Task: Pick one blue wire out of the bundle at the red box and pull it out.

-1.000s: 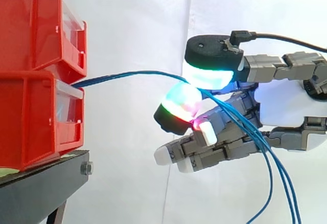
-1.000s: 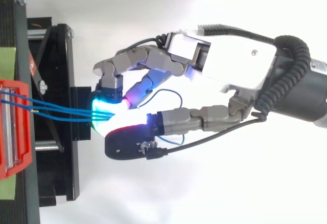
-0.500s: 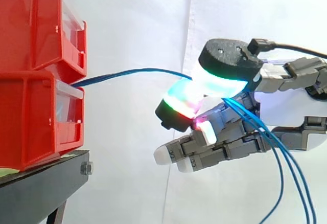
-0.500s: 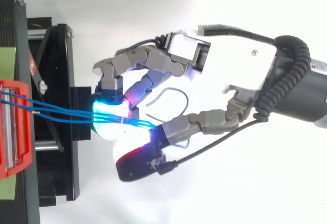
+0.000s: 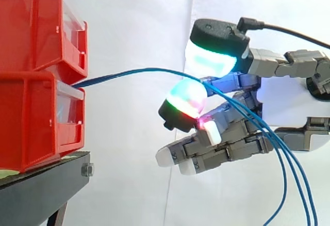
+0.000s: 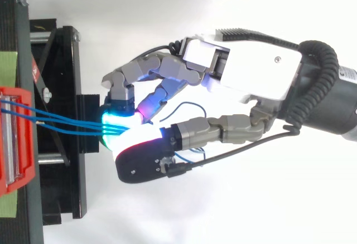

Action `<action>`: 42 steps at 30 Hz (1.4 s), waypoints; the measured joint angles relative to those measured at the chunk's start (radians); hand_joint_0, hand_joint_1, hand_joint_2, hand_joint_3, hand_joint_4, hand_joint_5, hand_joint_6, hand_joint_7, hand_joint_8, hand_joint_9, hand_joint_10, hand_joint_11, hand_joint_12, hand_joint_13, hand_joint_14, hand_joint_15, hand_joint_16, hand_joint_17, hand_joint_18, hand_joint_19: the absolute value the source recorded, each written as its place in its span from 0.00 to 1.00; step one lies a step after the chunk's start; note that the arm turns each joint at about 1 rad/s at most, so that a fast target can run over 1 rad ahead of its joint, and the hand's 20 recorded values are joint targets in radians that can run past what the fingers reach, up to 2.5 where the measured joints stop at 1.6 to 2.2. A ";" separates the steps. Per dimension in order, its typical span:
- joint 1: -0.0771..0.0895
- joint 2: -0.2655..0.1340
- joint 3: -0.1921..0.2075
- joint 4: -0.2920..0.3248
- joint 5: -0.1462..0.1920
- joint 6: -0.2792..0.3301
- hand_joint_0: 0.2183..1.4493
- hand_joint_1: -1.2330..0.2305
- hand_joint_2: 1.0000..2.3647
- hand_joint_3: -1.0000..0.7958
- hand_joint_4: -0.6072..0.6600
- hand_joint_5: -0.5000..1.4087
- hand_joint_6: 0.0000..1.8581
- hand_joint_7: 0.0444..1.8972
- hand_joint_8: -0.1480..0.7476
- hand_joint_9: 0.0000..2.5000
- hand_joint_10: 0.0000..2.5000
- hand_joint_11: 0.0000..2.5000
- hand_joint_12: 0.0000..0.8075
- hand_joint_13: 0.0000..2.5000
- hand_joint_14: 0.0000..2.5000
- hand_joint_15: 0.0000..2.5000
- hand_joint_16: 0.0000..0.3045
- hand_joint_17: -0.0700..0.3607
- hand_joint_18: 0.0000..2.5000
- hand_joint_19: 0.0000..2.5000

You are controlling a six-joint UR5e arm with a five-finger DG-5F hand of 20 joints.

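White curtain [image 5: 134,30] behind; the hand [image 6: 245,66] pinched the blue wires [image 5: 139,71].
They ran from the box [image 5: 31,117] ahead into the hand, then hung below it. They looked thin, bendy and slippery; one was best nipped alone just ahead of the hand.

Side camera sits beside the work at about its height, looking level across it from close in: red bins [image 5: 31,112] cut off at the left edge, black stand [image 5: 41,184] in the bottom corner, white curtain [image 5: 134,25] behind, hand [image 5: 289,107] at the right. Top camera hangs overhead, looking straight down, just as near, with the bins at its left edge too and the arm entering from the right. Both cover the same stretch: the bins' front, the blue wires [image 6: 83,126] leading out of it, and the hand
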 measured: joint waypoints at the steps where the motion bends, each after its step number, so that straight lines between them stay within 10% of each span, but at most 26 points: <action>1: 0.000 0.000 0.000 0.000 0.000 0.000 0.30 0.38 0.02 0.46 0.58 0.16 0.50 0.60 0.52 0.36 0.01 0.37 0.44 0.17 0.01 0.11 0.16 0.41 0.06 0.15; 16: 0.000 0.000 0.000 0.000 -0.002 0.000 0.40 0.26 0.00 0.31 0.62 0.14 0.49 0.56 0.49 0.30 0.01 0.37 0.46 0.14 0.00 0.09 0.17 0.44 0.04 0.13; 21: 0.000 0.000 0.000 0.000 -0.002 0.000 0.26 0.42 0.01 0.34 0.61 0.16 0.48 0.59 0.52 0.35 0.01 0.35 0.46 0.15 0.01 0.10 0.17 0.43 0.05 0.16; 34: -0.001 0.000 0.000 0.000 -0.003 0.000 0.23 0.42 0.01 0.33 0.62 0.16 0.49 0.58 0.53 0.35 0.01 0.34 0.45 0.17 0.01 0.12 0.17 0.43 0.07 0.18; 42: -0.001 0.000 0.000 0.005 -0.005 0.000 0.26 0.63 0.02 0.42 0.60 0.17 0.48 0.61 0.52 0.39 0.01 0.35 0.43 0.18 0.01 0.13 0.16 0.41 0.09 0.19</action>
